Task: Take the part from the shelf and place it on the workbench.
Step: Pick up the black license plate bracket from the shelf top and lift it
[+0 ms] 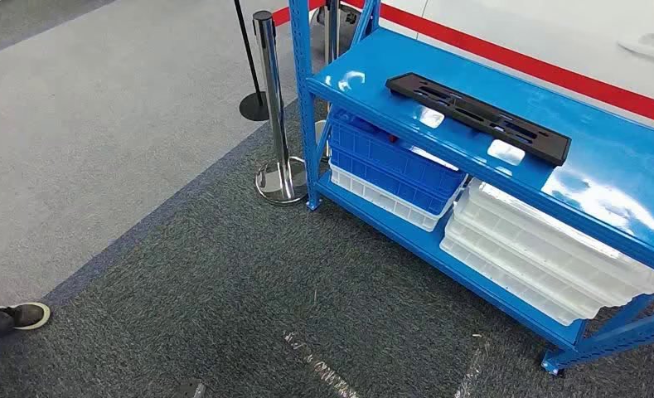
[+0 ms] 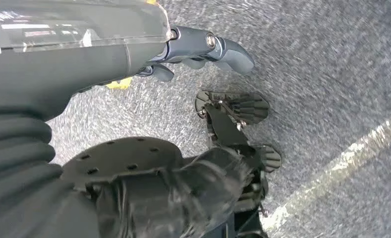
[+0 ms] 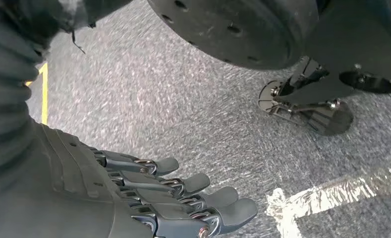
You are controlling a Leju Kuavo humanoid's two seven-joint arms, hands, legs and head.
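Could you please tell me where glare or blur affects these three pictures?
Head view: sharp, with white glare patches on the glossy blue shelf beside the black part. Left wrist view: the carpet is streaked with motion blur, and the left hand is fairly clear. Right wrist view: the right hand is crisp; the carpet is slightly smeared.
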